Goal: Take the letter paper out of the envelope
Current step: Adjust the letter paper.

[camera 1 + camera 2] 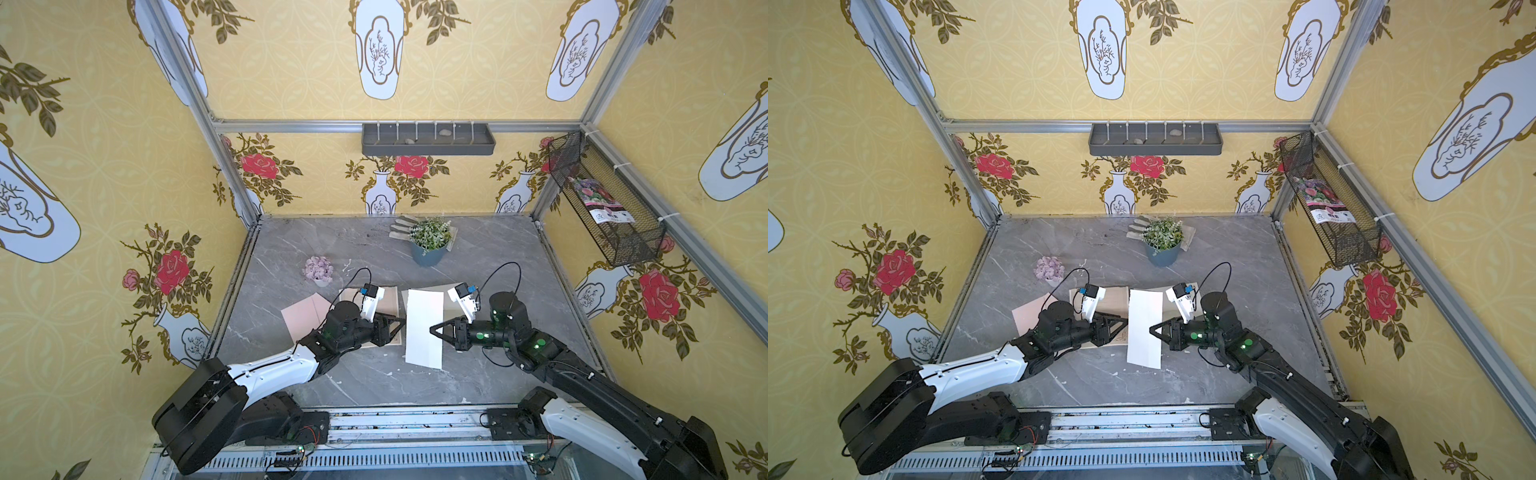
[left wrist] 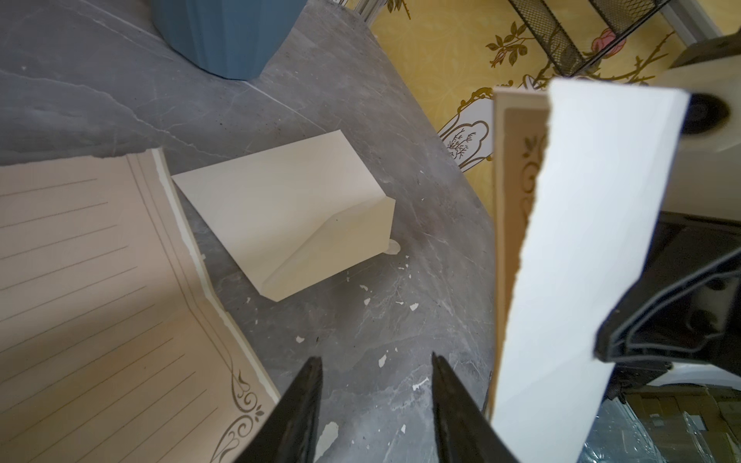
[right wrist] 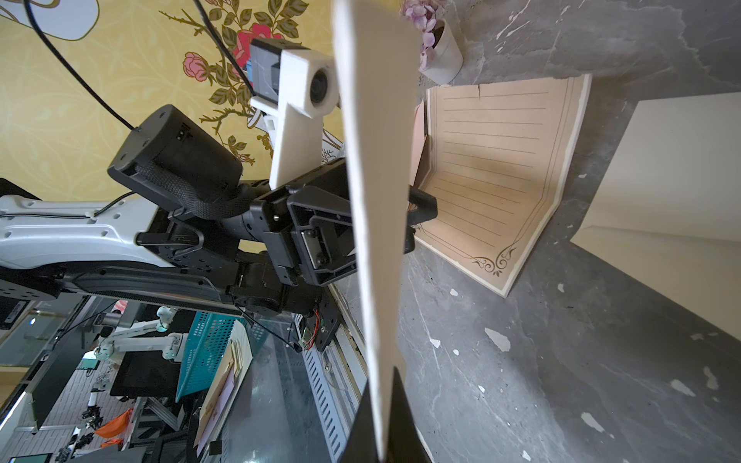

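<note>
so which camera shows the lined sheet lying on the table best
The right wrist view: the lined sheet shows nearly whole, with lines, border and corner scroll. The left wrist view crops it; in both top views the left arm covers most of it.

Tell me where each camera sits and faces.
Top views: overhead, looking down on the marble table; left arm and right arm show.
Left wrist: on the left arm, facing lined letter paper past the open left gripper.
Right wrist: on the right arm, facing the left arm past the right gripper clamping a white-backed sheet of letter paper.
Both wrist views share the lined letter paper.
</note>
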Robot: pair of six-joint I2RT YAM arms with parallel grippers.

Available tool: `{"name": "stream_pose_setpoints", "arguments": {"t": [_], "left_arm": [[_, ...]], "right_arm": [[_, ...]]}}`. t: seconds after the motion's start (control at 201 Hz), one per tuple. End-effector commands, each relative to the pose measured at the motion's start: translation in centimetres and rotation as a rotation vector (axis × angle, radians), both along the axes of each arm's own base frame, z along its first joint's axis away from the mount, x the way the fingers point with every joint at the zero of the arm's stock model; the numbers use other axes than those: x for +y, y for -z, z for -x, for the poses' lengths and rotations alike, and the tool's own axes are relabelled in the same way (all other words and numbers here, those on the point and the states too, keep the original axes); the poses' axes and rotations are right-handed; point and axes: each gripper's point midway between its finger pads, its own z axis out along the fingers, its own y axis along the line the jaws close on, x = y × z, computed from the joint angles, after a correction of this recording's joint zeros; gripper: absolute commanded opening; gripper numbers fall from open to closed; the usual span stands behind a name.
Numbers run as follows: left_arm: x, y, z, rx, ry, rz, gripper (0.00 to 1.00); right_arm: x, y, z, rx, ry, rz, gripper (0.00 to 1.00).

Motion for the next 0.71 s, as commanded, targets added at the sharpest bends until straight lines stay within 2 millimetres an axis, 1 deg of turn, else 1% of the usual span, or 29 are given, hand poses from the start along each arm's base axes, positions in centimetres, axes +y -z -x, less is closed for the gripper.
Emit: {"name": "stream_pose_setpoints", "arguments": {"t": [0.0,0.08,0.463,0.702], "left_arm": [[-0.4,-1.0,0.3,-0.035,0.023,0.041,0.46],[-0.4,-1.3,0.4,-0.041,0.027,0.047,0.46],[-1.2,-1.3,0.9,-0.042,0.048,0.059,0.47],[-1.6,-2.2,1.3,-0.059,0.078,0.096,0.47]], "right_arm": [[0.2,-0.4,-0.3,-0.019,0.008,-0.018,0.00],[0.2,-0.1,-0.4,-0.015,0.011,-0.013,0.00],[0.6,1.3,-1.0,0.012,0.016,0.014,0.00],[0.7,1.0,-0.9,0.004,0.007,-0.007,0.00]]}}
